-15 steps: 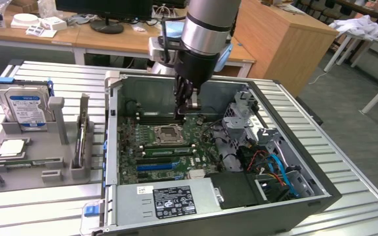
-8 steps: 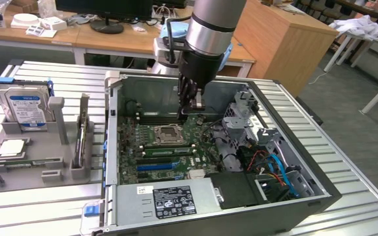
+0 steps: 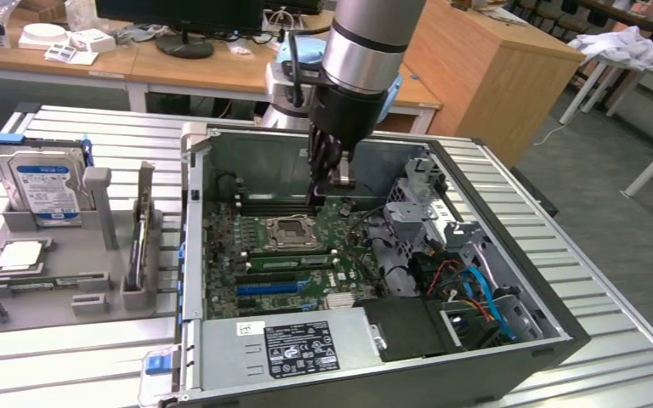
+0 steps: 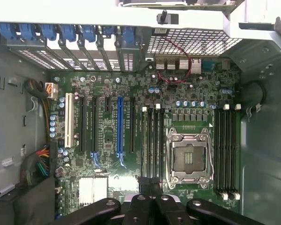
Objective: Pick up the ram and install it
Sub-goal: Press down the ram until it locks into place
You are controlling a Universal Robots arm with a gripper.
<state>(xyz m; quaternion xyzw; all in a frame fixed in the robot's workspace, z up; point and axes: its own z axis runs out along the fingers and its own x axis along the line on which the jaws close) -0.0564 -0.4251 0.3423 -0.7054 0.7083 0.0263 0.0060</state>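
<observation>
The arm point(image 3: 360, 59) reaches down into an open computer case point(image 3: 508, 340) that lies on its side on a ribbed metal worktop point(image 3: 54, 357). Its gripper point(image 3: 332, 180) hangs well above the green motherboard point(image 3: 303, 272), in line with the memory slots point(image 3: 275, 204) between the blue slot and the empty processor socket point(image 3: 292, 229). The jaws are closed, and nothing can be seen held between them. In the wrist view the gripper point(image 4: 151, 185) sits over one end of the bank of dark memory slots point(image 4: 151, 140) next to the socket point(image 4: 188, 157); a second bank of slots point(image 4: 227, 154) lies on the socket's other side.

At the exterior view's left, a grey holder tray point(image 3: 31, 293) rests on the worktop, well apart from the gripper. A thin stick, apparently the ram point(image 3: 143, 234), stands on edge in an upright slot of this tray. A silver hard drive with a blue label point(image 3: 41, 191) stands upright near the tray's back, and a square silver processor point(image 3: 18, 257) lies flat in front of it.

Inside the case, a power supply with a white label point(image 3: 292, 344) fills the near corner, and blue and red cables point(image 3: 479, 293) run by the drive cage.
</observation>
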